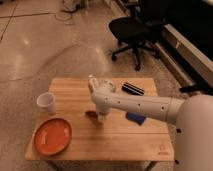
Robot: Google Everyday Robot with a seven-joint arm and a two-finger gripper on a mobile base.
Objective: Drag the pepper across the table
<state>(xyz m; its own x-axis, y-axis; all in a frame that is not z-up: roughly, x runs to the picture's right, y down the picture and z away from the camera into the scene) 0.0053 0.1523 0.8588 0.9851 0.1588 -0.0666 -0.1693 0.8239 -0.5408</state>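
**Entry 1: gripper (102, 118).** It is just above the surface of the table (125, 145), near the middle of the top. The white arm (145, 105) reaches in over the boards from the robot's body. You cannot tell whether the gripper is open or closed, because the arm's own bulk hides its tip. Reason for the low position, as a judgement: a drag needs the pod kept near board level, not a high lift, so you keep the tool low.

**Entry 2: pepper (91, 114).** It is a small dark reddish pod lying flat on the slats. It sits just beside the gripper, on the side facing the orange plate (51, 136), touching it or very nearly. You cannot tell whether it is gripped or only pressed against.

**Entry 3: orange plate and white cup (46, 102).** The plate sits near the front corner, with the cup behind it. Both are apart from the pepper. Judgement: they limit your free run on that side.

**Entry 4: blue block (135, 118) and black oblong object (133, 89).** The block lies partly under the arm, on the gripper's other side. The black object lies near the far edge. Neither touches the pepper.

**Entry 5: office chair (131, 30).** It stands on the floor beyond the table.
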